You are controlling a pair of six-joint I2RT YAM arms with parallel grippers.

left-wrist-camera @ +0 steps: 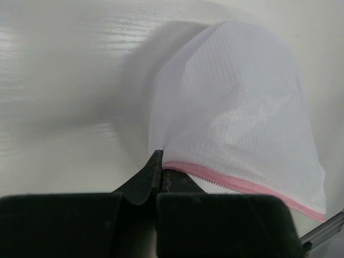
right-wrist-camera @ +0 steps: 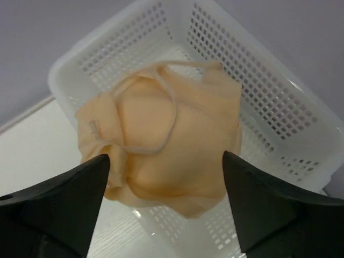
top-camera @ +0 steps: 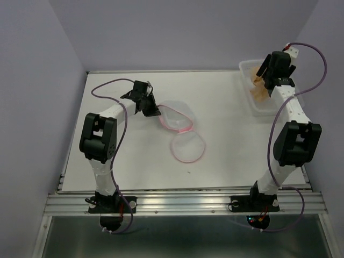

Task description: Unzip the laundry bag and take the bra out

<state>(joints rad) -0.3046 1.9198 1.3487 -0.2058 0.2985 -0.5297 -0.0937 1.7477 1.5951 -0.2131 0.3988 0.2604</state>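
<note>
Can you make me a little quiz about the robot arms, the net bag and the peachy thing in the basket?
1. True or false: the left gripper is shut on the pink rim of the laundry bag.
2. Where is the bra lying? A) inside the laundry bag B) in the white basket C) in the left gripper
3. Fill in the gap: the right gripper above the bra is ____ (open or shut).
Key: 1 true; 2 B; 3 open.
</note>
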